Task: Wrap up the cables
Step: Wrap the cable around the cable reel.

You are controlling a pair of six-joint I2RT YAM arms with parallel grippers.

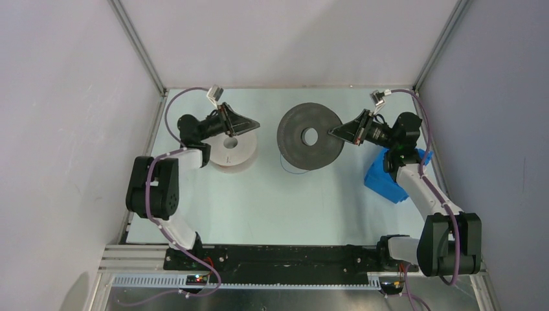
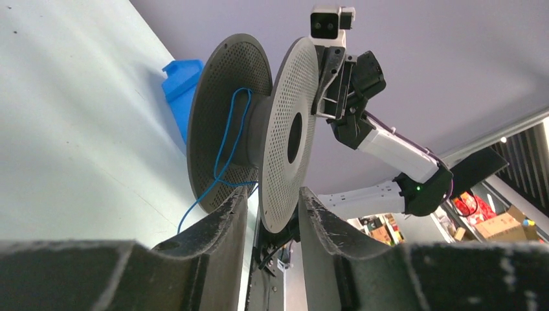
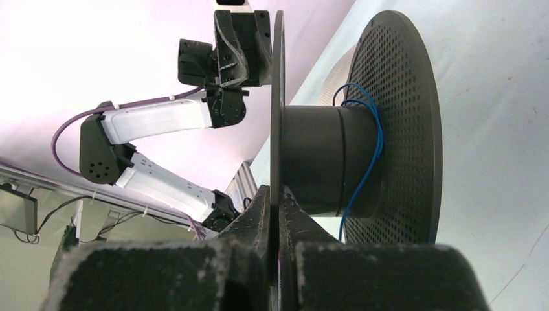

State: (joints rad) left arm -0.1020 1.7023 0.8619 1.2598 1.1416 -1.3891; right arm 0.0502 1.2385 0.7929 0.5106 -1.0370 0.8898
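Observation:
The blue cable [image 2: 226,141] loops loosely round the hub of a dark grey spool [image 1: 310,137], and its tail hangs down to the table [image 1: 292,170]. In the right wrist view the cable [image 3: 371,155] lies on the hub near the far flange. My right gripper [image 1: 335,133] [image 3: 277,199] is shut on the rim of the spool's near flange [image 3: 278,97]. My left gripper [image 1: 254,123] [image 2: 272,202] is open and empty above a white spool [image 1: 231,151], facing the dark spool from a distance. No reddish cable shows clearly; only a reddish tinge at the white spool's base.
A blue box [image 1: 389,175] stands at the right, under the right arm. Grey walls with metal frame posts close in the table on the left, back and right. The arm bases sit on a black rail [image 1: 285,257] at the near edge.

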